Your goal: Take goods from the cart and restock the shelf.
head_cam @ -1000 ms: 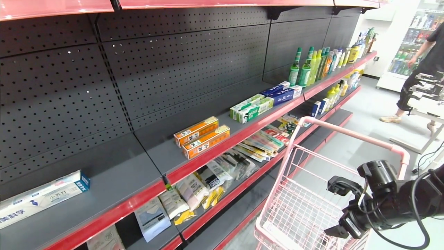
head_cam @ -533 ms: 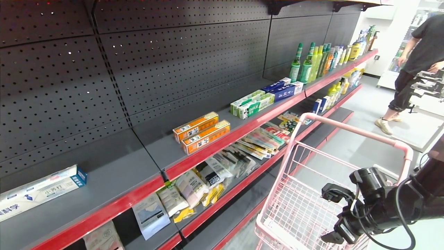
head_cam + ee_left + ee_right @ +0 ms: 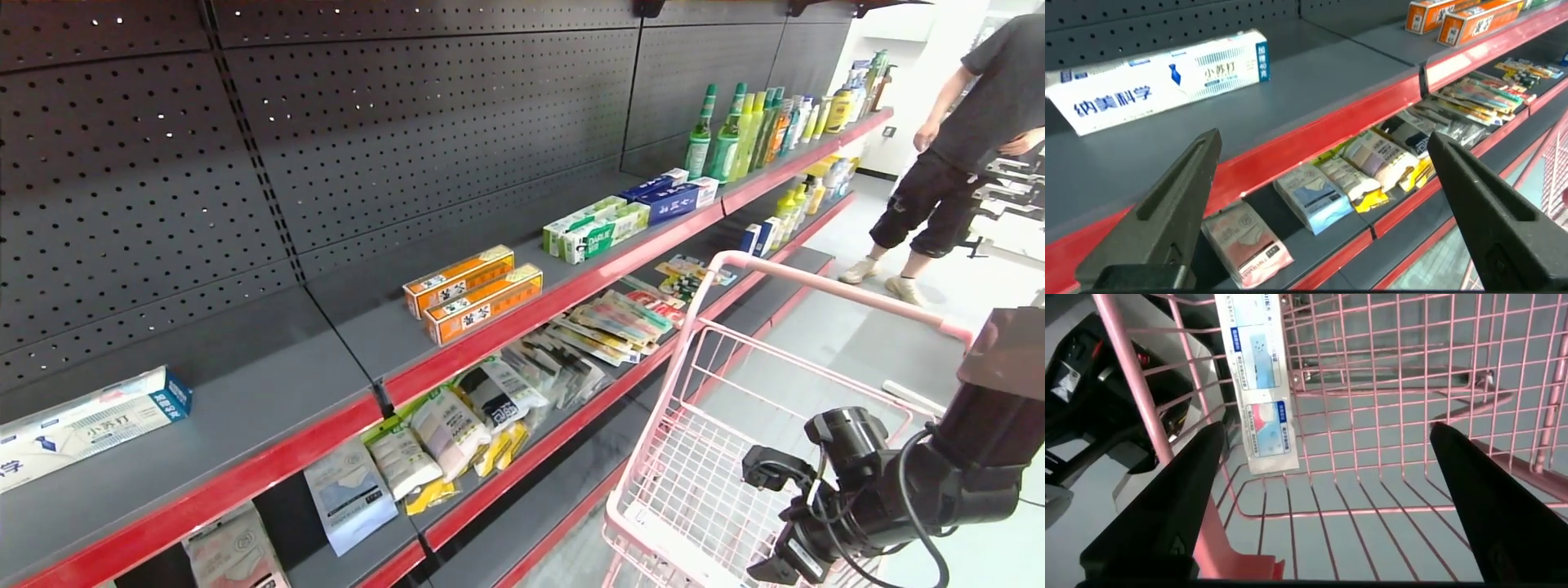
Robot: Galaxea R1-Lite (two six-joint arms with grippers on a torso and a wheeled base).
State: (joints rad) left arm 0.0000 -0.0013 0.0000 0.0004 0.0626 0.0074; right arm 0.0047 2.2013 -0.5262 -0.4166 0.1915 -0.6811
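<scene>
The pink wire cart [image 3: 824, 306] stands in the aisle beside the dark shelf [image 3: 269, 392]. My right gripper [image 3: 766, 521] hangs open over the cart's near rim with nothing between its fingers. In the right wrist view the right gripper [image 3: 1327, 429] faces a long white and blue box [image 3: 1261, 384] lying on the cart's mesh floor [image 3: 1396, 408]. My left gripper [image 3: 1323, 139] is open in front of the shelf's red edge [image 3: 1315, 135]. A long white toothpaste box [image 3: 1167, 82] lies on the shelf beyond it, the same box [image 3: 90, 425] showing at the far left in the head view.
Orange boxes [image 3: 473, 294], green boxes [image 3: 596, 233], blue boxes [image 3: 669, 196] and bottles [image 3: 751, 126] line the shelf to the right. The lower shelf holds soft packs [image 3: 441, 433] and toothbrush packs [image 3: 612, 322]. A person [image 3: 963, 147] stands in the aisle beyond the cart.
The whole head view has shifted, so the camera moved. Against the cart, my right gripper has sunk lower and slightly left. It stays open.
</scene>
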